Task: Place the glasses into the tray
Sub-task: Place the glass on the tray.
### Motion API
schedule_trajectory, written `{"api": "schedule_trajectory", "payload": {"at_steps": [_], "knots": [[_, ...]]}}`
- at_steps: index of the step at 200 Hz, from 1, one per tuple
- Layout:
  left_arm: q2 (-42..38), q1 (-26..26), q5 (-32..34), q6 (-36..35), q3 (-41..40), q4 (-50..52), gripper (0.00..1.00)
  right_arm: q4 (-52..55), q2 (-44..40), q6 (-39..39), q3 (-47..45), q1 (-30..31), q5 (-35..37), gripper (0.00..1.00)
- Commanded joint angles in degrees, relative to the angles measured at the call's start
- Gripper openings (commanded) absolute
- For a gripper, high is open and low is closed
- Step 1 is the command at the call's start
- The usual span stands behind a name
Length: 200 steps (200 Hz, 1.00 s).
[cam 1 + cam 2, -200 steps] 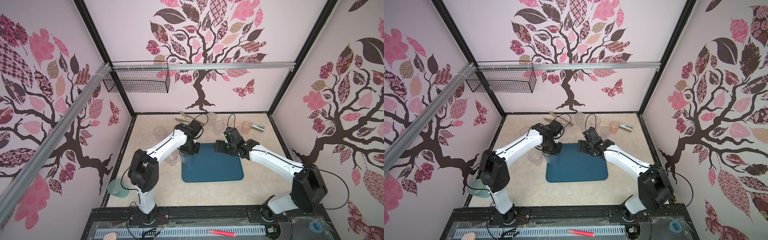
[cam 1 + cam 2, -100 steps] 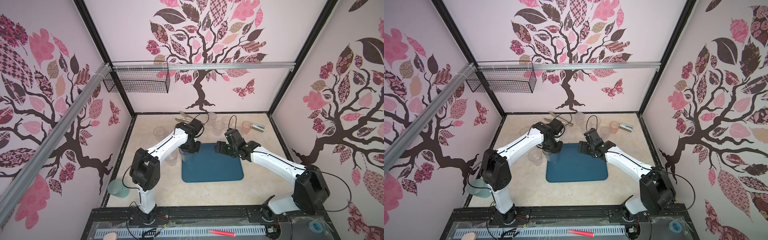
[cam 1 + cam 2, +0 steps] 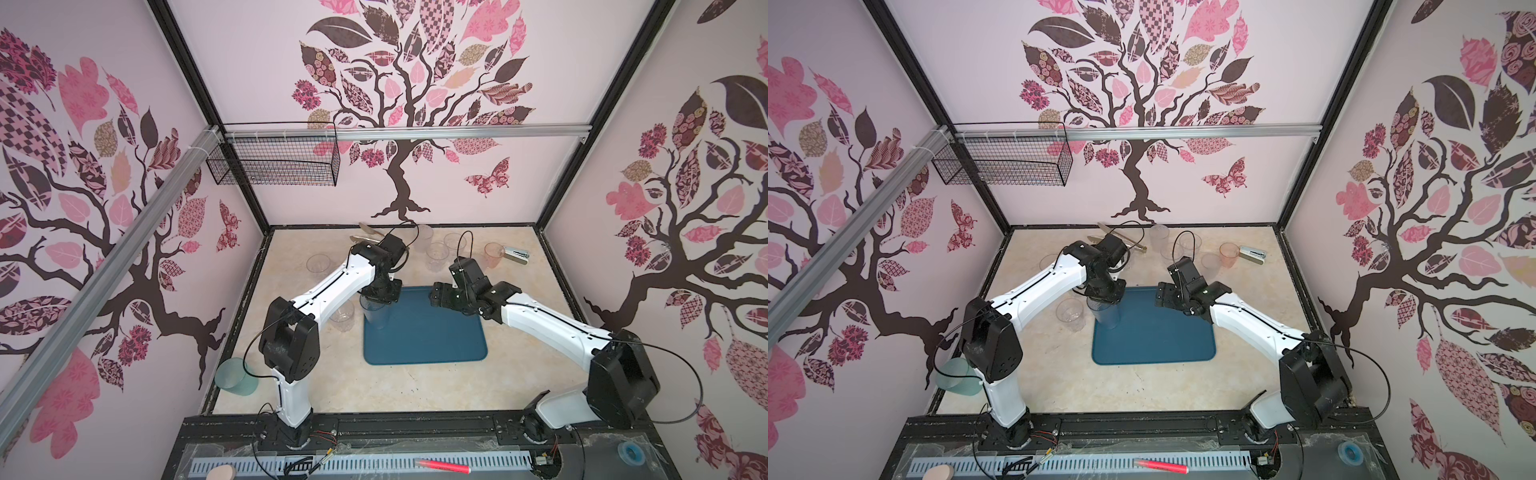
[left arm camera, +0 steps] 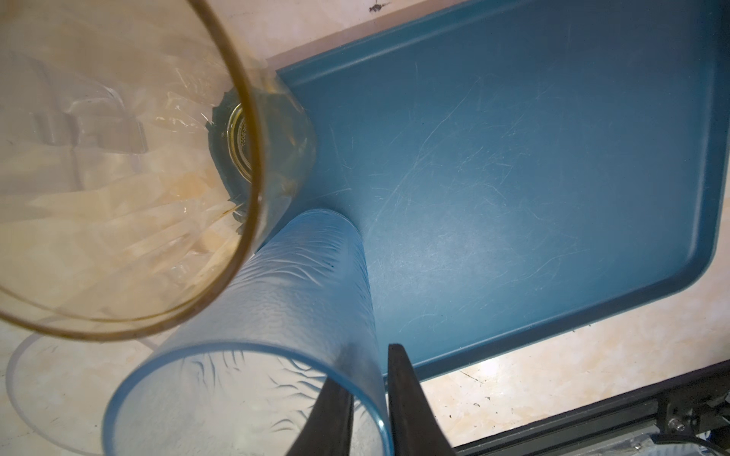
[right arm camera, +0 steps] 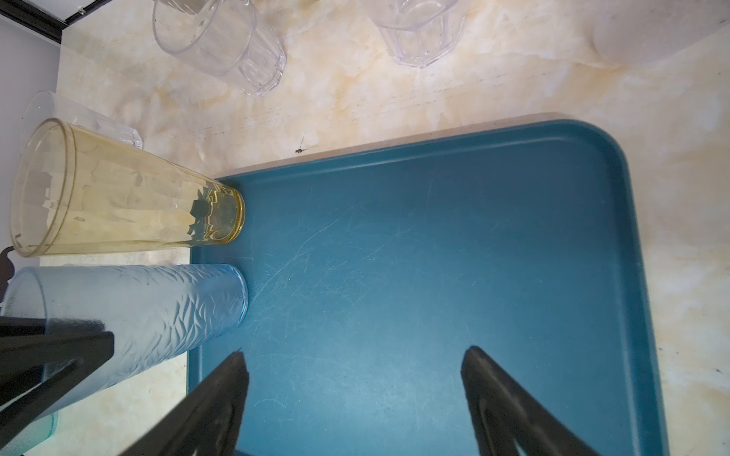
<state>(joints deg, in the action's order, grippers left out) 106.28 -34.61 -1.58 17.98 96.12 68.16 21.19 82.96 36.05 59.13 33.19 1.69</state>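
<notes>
**Tall glasses at the tray's corner; left gripper astride a rim**

Item 1, blue frosted glass (image 4: 316, 284): upright on the tray (image 5: 474, 256), against its left edge. Just beside the amber glass (image 5: 118, 213), itself upright in the tray's far-left corner. Directly beneath the left gripper (image 4: 360, 362), with the rim wall between the two fingers, one inside the mouth and one outside.

Item 2, left gripper: jaws only narrowly parted, astride that wall. Pinching or let go: cannot tell from the wrist view, and fingertips hidden under the wrist in both top views.

Item 3, right gripper (image 5: 355, 351): spread wide, nothing between the fingers. Poised over bare tray floor near the far edge, clear of both tall glasses.

Item 4, other glasses, all off the tray on the tabletop (image 3: 415, 386):
- clear tumbler (image 3: 343, 320), just beside the tray's left edge
- second clear tumbler (image 3: 318, 262), farther back on the left
- cluster of clear and frosted glasses (image 3: 436, 255), beyond the far edge
- pink glass (image 3: 493, 254), back right, next to the stapler (image 3: 516, 254)
- pale teal tumbler (image 3: 235, 378), near left, by the left arm's base

Item 5, tongs (image 3: 368, 237): by the back wall, partly behind the left arm.
</notes>
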Motion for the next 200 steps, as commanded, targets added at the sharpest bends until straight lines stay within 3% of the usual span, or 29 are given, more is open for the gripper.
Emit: {"api": "schedule_trajectory", "payload": {"at_steps": [1, 136, 200], "knots": [[-2.62, 0.07, 0.17, -0.20, 2.32, 0.41, 0.20, 0.56, -2.03, 0.52, 0.40, -0.28, 0.00, 0.87], [-10.91, -0.02, 0.61, 1.33, 3.90, 2.12, 0.25, 0.68, 0.34, 0.94, 1.54, -0.06, -1.77, 0.88], [-13.52, 1.80, 2.61, 1.29, 7.11, 0.76, 0.25, 2.56, 0.78, 2.14, 3.52, 3.16, -0.97, 0.88]]}}
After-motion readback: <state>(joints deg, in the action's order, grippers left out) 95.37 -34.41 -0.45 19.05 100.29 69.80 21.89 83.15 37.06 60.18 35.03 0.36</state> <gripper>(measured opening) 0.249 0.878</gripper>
